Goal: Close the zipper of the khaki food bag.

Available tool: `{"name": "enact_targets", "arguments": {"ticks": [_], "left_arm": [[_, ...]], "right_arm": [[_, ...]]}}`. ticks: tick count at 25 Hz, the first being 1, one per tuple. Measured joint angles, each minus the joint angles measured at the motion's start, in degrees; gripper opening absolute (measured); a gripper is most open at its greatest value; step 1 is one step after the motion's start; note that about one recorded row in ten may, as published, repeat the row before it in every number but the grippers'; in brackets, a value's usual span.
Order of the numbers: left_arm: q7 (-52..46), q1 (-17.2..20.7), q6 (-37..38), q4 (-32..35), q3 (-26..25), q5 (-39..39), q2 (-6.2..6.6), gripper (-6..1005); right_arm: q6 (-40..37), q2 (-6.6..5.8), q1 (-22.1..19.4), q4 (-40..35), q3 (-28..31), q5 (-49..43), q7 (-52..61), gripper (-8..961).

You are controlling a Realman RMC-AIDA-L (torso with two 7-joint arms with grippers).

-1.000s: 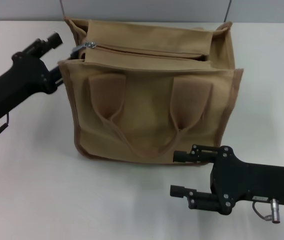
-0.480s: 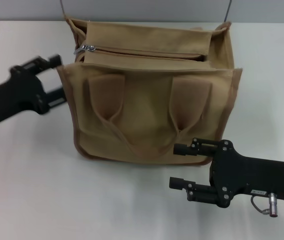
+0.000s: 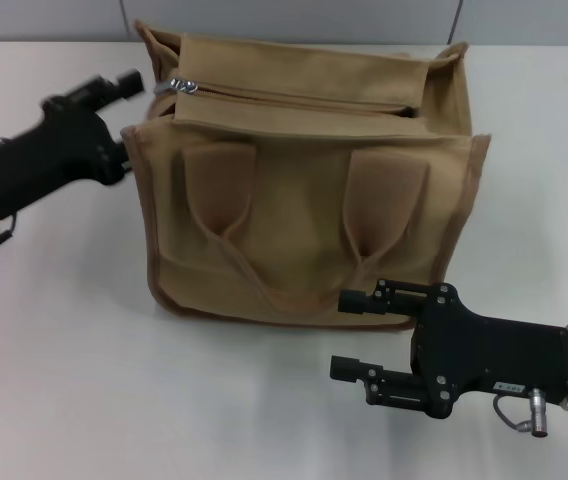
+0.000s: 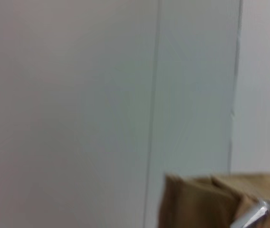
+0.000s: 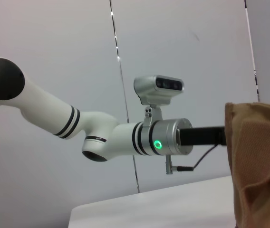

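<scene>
The khaki food bag (image 3: 304, 215) stands upright mid-table, its one looped handle hanging down the front. The zipper (image 3: 294, 100) runs along the top panel. Its silver pull tab (image 3: 179, 85) lies at the bag's left end. My left gripper (image 3: 126, 115) is open beside the bag's top left corner, its upper finger (image 3: 124, 82) just left of the pull tab and not touching it. The left wrist view shows the bag's corner (image 4: 197, 202) and the pull tab (image 4: 261, 213). My right gripper (image 3: 349, 335) is open and empty, low in front of the bag's right front.
White table (image 3: 74, 360) all around the bag, with a grey wall (image 3: 294, 15) close behind it. The right wrist view shows my left arm (image 5: 125, 140) reaching to the bag's edge (image 5: 258, 161).
My left gripper moved slightly down overall, ending at the top left corner by the pull tab. My right gripper drifted slightly left and away from me.
</scene>
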Motion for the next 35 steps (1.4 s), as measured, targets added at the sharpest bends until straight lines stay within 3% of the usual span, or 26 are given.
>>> {"name": "enact_targets", "arguments": {"ticks": [9, 27, 29, 35], "left_arm": [[2.1, 1.1, 4.1, -2.8, 0.0, -7.3, 0.05, 643], [6.9, 1.9, 3.2, -7.2, -0.6, -10.3, 0.31, 623], [6.8, 1.9, 3.1, -7.2, -0.5, -10.3, 0.32, 412], [6.1, 2.0, 3.1, -7.5, -0.2, -10.3, 0.19, 215]], "right_arm": [[0.1, 0.04, 0.2, 0.8, 0.0, 0.0, 0.0, 640], [0.6, 0.04, 0.3, 1.1, 0.0, 0.0, -1.4, 639], [0.6, 0.04, 0.3, 1.1, 0.0, 0.0, -1.4, 639], [-2.6, 0.07, 0.4, 1.4, 0.0, 0.7, -1.4, 639]]}}
